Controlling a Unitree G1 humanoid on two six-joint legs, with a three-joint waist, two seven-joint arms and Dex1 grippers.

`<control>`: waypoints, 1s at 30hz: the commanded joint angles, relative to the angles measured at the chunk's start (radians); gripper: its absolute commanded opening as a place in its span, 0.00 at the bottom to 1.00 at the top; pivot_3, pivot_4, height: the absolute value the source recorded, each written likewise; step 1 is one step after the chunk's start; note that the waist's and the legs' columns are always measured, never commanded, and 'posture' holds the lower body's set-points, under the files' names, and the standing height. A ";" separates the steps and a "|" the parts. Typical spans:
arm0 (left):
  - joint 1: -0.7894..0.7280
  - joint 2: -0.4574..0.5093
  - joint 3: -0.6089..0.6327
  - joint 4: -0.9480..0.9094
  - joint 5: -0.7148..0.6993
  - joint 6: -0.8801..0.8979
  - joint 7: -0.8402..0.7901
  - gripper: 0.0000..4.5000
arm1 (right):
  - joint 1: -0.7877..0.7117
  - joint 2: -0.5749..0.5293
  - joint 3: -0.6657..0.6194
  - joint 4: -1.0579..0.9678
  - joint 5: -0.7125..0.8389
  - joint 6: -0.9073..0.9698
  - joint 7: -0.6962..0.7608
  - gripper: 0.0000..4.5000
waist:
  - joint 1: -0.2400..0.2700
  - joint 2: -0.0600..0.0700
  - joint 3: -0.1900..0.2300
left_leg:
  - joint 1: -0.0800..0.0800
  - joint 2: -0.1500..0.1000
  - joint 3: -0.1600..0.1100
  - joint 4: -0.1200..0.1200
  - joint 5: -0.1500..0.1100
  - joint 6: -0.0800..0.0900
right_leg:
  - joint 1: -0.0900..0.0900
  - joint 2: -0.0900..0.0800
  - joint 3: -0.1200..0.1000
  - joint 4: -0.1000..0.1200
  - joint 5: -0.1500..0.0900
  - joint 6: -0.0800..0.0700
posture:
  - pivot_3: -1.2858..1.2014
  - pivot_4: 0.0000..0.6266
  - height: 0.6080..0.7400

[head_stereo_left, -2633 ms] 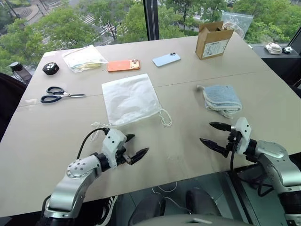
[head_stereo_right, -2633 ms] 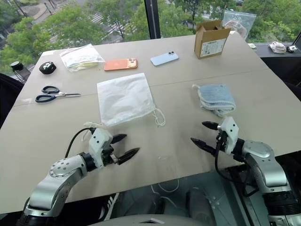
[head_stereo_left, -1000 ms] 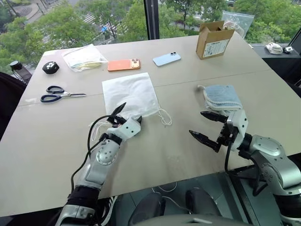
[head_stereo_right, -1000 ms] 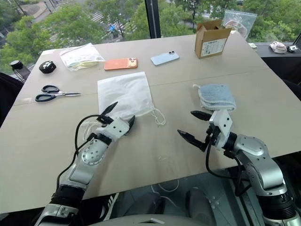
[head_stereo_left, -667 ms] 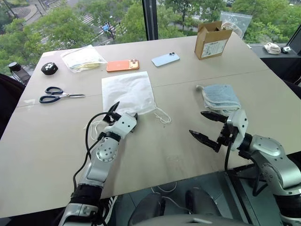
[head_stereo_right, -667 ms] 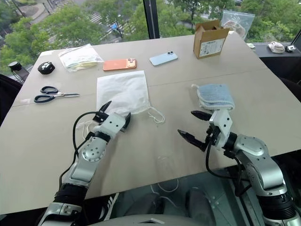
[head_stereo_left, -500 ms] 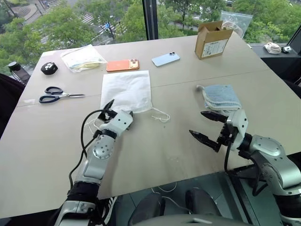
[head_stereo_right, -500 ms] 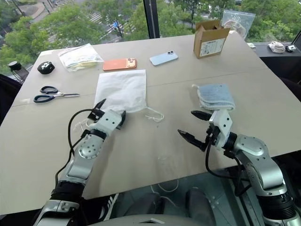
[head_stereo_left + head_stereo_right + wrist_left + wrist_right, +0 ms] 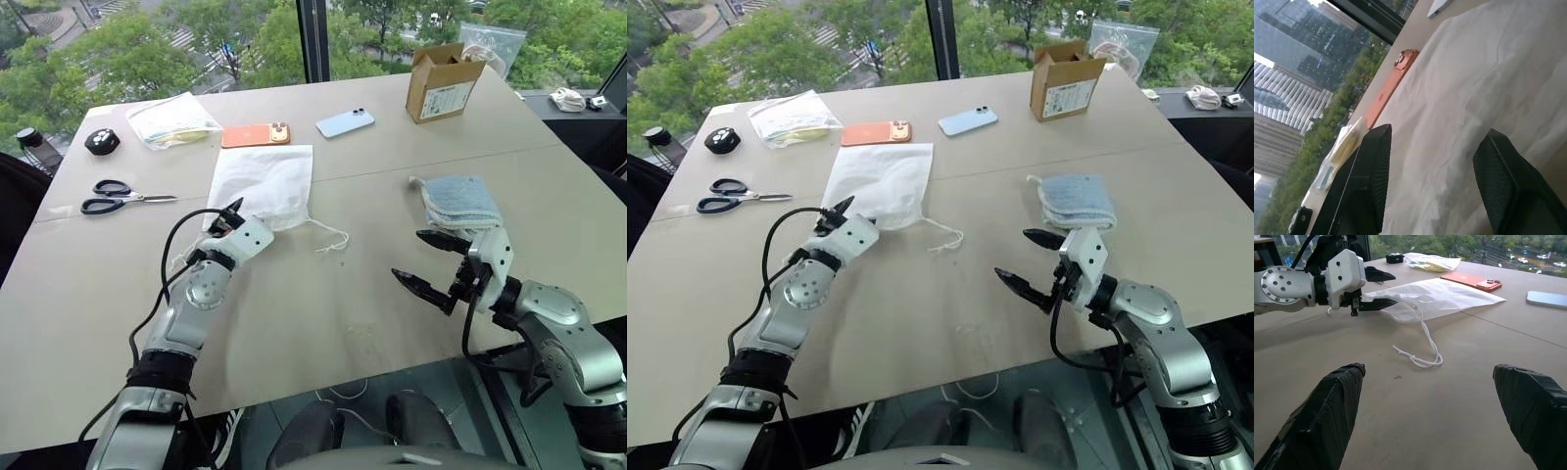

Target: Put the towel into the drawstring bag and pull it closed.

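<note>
- The left gripper (image 9: 232, 211) is at the near edge of the bag (image 9: 263, 184). Its fingers stand partly apart, one on either side of that edge. In the left wrist view the white cloth runs between the two fingers (image 9: 1365, 186).
- From the right wrist view one finger seems to lie under the bag's lip and one over it, but I cannot tell whether the cloth is truly pinched.
- The bag lies flat on the table (image 9: 294, 313), stretching away from the left gripper toward the orange phone (image 9: 256, 135) beyond it.
- One cord (image 9: 328, 237) trails off the bag's near corner, toward the right gripper's side.
- The right gripper (image 9: 424, 262) hovers above the table with its fingers spread wide and nothing between them.
- The towel (image 9: 458, 203) lies folded just beyond the right gripper, well apart from the bag.
- Scissors (image 9: 113, 199) lie out past the left gripper's outer side.
</note>
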 commanded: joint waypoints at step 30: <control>-0.322 0.049 -0.059 -0.292 -0.247 0.559 -0.683 0.02 | -0.276 -0.090 -0.008 0.240 -0.297 0.083 -0.216 1.00 | -0.003 -0.001 0.001 | -0.002 -0.001 0.000 0.002 0.000 0.000 | -0.002 0.000 0.000 0.001 0.000 0.000 | 0.52 0.24 1.00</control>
